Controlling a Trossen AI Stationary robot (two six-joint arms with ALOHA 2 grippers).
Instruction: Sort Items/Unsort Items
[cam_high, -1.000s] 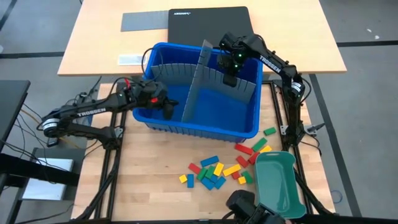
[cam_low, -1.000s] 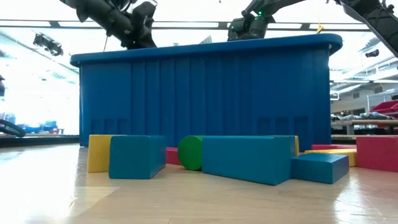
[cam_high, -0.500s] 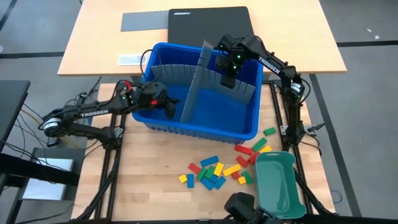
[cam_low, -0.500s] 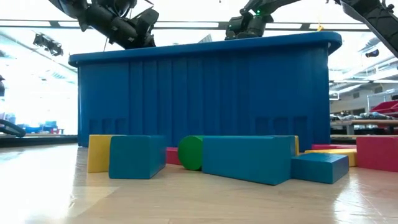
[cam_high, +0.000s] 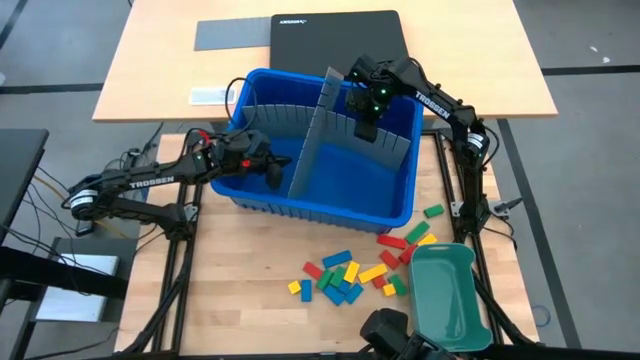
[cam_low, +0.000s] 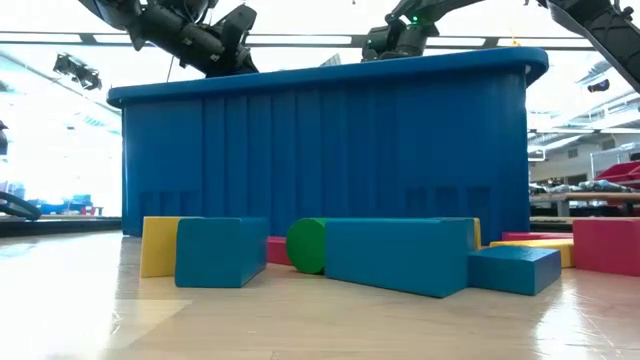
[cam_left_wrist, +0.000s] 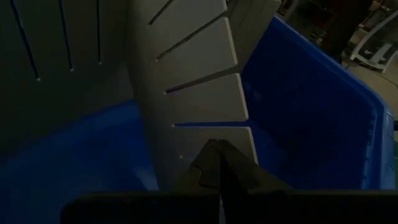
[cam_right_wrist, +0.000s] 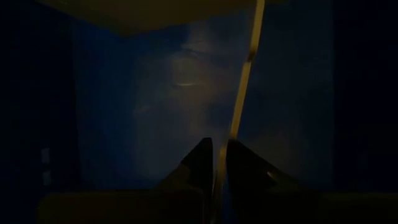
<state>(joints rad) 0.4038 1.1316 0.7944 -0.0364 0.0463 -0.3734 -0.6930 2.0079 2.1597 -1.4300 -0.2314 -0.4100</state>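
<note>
Overhead, the blue bin (cam_high: 325, 150) has slid a little toward the left arm over the past second, and both arms have kept to their places on it; the move looks like repositioning the bin rather than any sorting. The left gripper (cam_high: 270, 173) sits at the left side of the divider, the right gripper (cam_high: 365, 128) inside the far right compartment beside the grey divider (cam_high: 312, 130). The blocks (cam_high: 345, 275) lie loose on the worktop (cam_high: 240, 280) in front of the bin, beside the green tray (cam_high: 448, 295), none in the bin.

At table height, the blocks (cam_low: 300, 250) rest untouched before the bin wall (cam_low: 330, 150).

From the left wrist, the jaws are pressed together against the divider (cam_left_wrist: 193, 87), gripping nothing.

From the right wrist, the jaws stand narrow, pinching a divider edge (cam_right_wrist: 245, 81).
</note>
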